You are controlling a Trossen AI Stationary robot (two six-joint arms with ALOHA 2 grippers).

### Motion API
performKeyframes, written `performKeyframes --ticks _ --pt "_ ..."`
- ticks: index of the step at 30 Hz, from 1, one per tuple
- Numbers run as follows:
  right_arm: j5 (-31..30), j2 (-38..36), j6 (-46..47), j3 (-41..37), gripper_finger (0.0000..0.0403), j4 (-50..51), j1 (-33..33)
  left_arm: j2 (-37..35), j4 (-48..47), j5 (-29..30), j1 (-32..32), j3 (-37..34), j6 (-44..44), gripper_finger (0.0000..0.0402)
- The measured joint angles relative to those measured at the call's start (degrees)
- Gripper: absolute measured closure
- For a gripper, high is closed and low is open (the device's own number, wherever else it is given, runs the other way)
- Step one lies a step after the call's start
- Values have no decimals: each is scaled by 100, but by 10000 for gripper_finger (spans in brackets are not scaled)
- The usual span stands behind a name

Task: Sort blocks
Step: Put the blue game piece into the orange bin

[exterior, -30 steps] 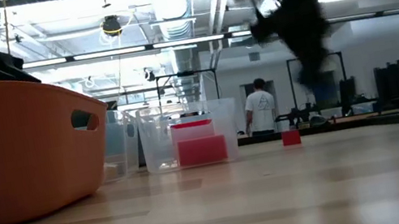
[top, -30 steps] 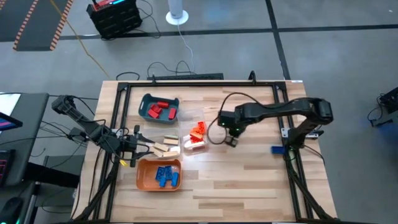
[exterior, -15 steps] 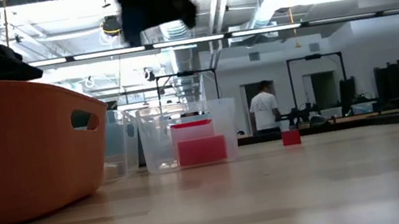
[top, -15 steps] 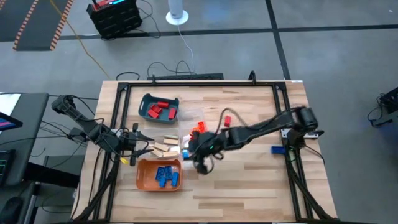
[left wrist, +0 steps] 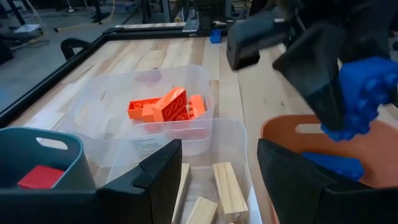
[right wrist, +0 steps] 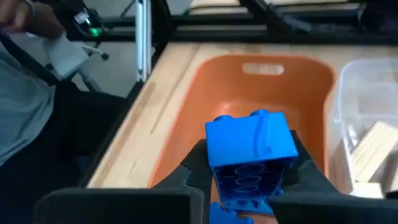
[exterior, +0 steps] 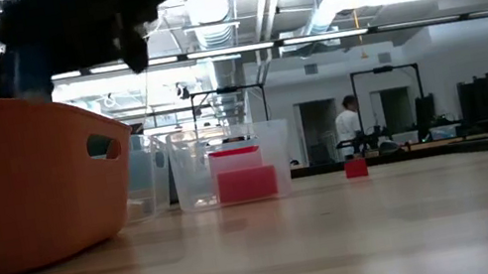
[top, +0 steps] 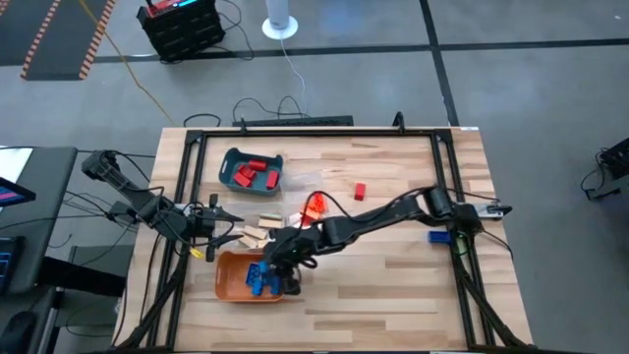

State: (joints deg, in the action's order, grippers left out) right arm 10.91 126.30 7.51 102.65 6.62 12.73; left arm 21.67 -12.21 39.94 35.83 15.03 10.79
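The right gripper [right wrist: 249, 180], clamped on a blue block [right wrist: 250, 155], hangs over the orange tray [top: 228, 280] — apparently to drop it among the blue blocks there; beside that tray the left gripper [top: 224, 228] waits, fingers apart.

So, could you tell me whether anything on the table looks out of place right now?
One red block lies alone on the bare table, outside every tray, while other red blocks sit in the teal tray. A blue block also lies outside the trays, near the right arm's base; the right claw holds another blue block over the orange tray.
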Motion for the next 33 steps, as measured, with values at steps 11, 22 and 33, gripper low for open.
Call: performKeyframes --ticks 11,22,33 --pt "-6 254 159 381 295 533 -45 2 -54 0 0 2 -20 198" --pt "-28 221 258 378 244 742 -94 2 -46 -2 0 2 -24 198" --pt "-216 -332 364 385 218 1778 -125 2 -84 -3 0 2 -46 198"
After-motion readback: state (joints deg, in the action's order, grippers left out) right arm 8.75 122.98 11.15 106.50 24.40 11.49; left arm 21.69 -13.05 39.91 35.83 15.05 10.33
